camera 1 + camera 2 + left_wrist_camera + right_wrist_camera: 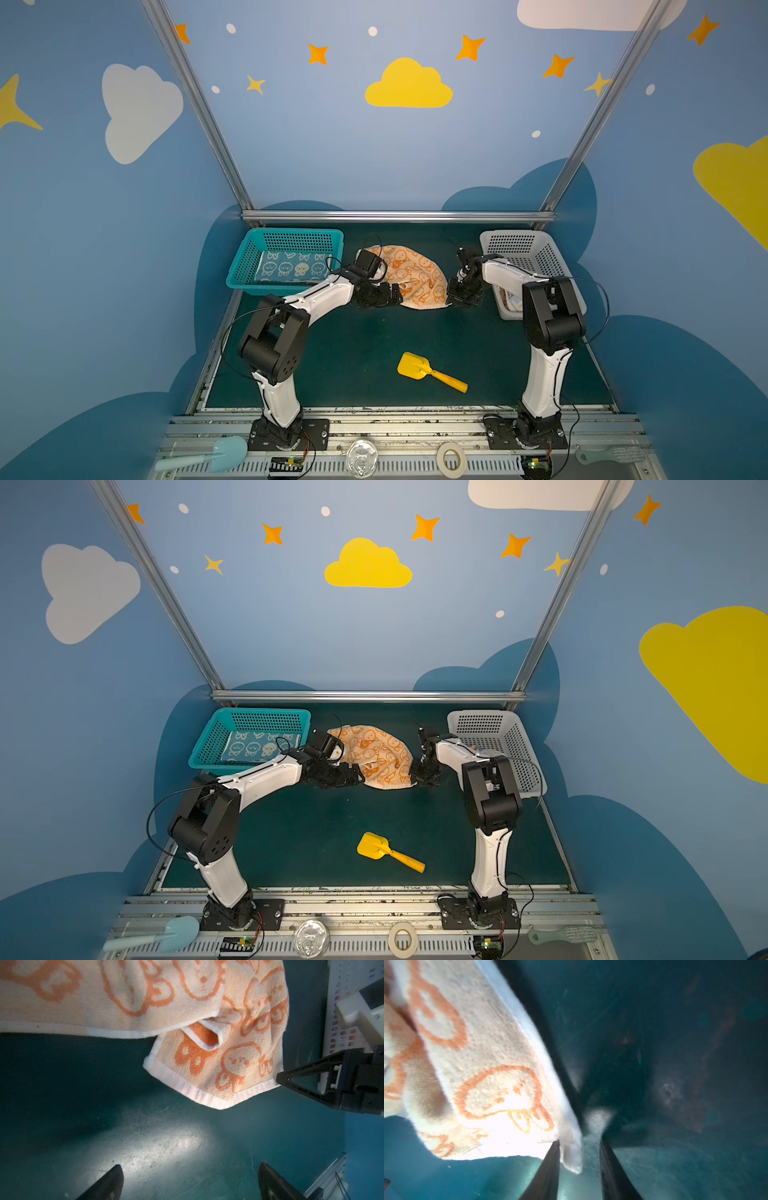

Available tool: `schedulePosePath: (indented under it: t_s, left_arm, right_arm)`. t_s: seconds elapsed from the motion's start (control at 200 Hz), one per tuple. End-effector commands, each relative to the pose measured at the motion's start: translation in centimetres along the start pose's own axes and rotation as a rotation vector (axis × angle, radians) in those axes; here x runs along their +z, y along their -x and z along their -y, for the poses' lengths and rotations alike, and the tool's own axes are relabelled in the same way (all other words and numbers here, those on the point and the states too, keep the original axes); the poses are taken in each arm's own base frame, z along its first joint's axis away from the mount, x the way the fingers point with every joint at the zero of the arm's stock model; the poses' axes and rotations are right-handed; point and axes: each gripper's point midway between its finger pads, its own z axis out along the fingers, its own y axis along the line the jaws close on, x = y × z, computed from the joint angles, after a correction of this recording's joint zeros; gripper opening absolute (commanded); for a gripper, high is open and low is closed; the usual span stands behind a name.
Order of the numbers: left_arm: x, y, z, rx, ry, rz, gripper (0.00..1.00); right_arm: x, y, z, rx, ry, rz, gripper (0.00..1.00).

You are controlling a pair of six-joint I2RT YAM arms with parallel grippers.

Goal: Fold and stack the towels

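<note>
An orange-and-cream towel (415,274) (378,754) lies crumpled on the green mat between my two grippers. In the right wrist view its white-hemmed corner (571,1157) pokes between the narrowed fingers of my right gripper (579,1140) (452,298), against one finger and apart from the other. My left gripper (190,1165) (395,293) is wide open over bare mat at the towel's left edge, with nothing in it. A blue-and-cream towel (291,268) (253,748) lies flat in the teal basket (297,232).
A white basket (515,239) (482,717) stands at the back right, behind my right arm. A yellow toy shovel (415,368) lies on the mat nearer the front. A blue spatula (220,453) and a tape roll (452,459) sit on the front rail.
</note>
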Motion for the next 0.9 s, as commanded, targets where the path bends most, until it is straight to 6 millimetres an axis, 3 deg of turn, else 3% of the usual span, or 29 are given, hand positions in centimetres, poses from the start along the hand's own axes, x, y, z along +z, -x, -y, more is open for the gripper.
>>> schedulePosePath:
  t_s: [0.0,0.145,0.365,0.526,0.896]
  left_arm:
    - [-0.2,-0.2,0.0,0.014,-0.002,0.007,1.00]
    - [-0.1,-0.4,-0.2,0.013,0.000,0.003,1.00]
    - [0.3,-0.7,-0.5,0.030,0.012,-0.017,1.00]
    - [1.3,-0.3,-2.1,0.054,0.104,-0.037,0.99]
    - [3.8,0.7,-1.0,0.112,0.127,-0.084,0.86]
  right_arm:
    - [1.3,0.2,0.0,-0.002,-0.018,-0.004,0.30]
    - [1.3,0.6,-0.4,-0.007,-0.018,-0.001,0.24]
    - [0.2,0.7,-0.6,-0.013,-0.018,0.021,0.00]
    - [-1.4,0.4,-0.3,-0.017,-0.013,0.041,0.00]
    - [-3.4,-0.2,0.9,-0.009,-0.003,0.075,0.00]
